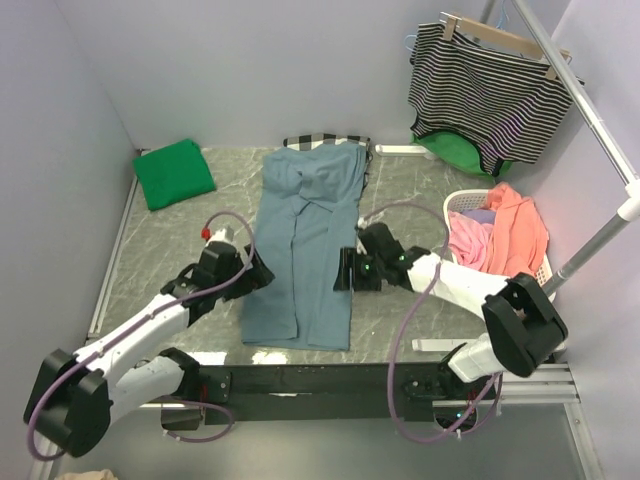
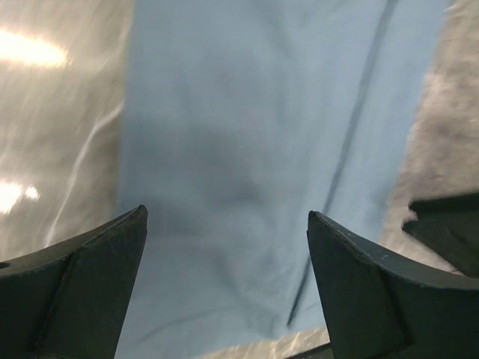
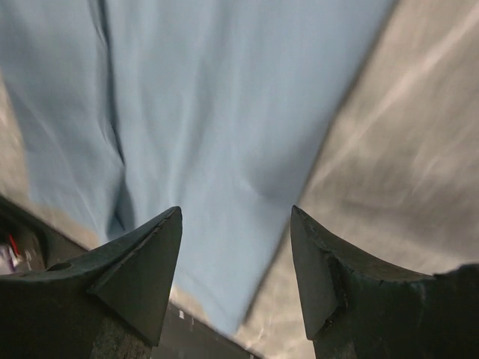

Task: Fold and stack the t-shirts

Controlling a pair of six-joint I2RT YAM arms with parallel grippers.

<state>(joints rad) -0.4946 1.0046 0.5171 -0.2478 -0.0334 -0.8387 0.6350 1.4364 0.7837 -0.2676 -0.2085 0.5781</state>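
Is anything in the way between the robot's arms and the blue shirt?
No, nothing visible. The left end effector and right end effector hang open at opposite side edges of the blue t-shirt.

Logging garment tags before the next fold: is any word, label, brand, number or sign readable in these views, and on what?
None can be read. The slate-blue cotton t-shirt shows no print or tag. The folded bright green t-shirt, the black-and-white striped top and the white plastic laundry basket bear no visible lettering. Both wrist views are blurred and show only plain blue cloth.
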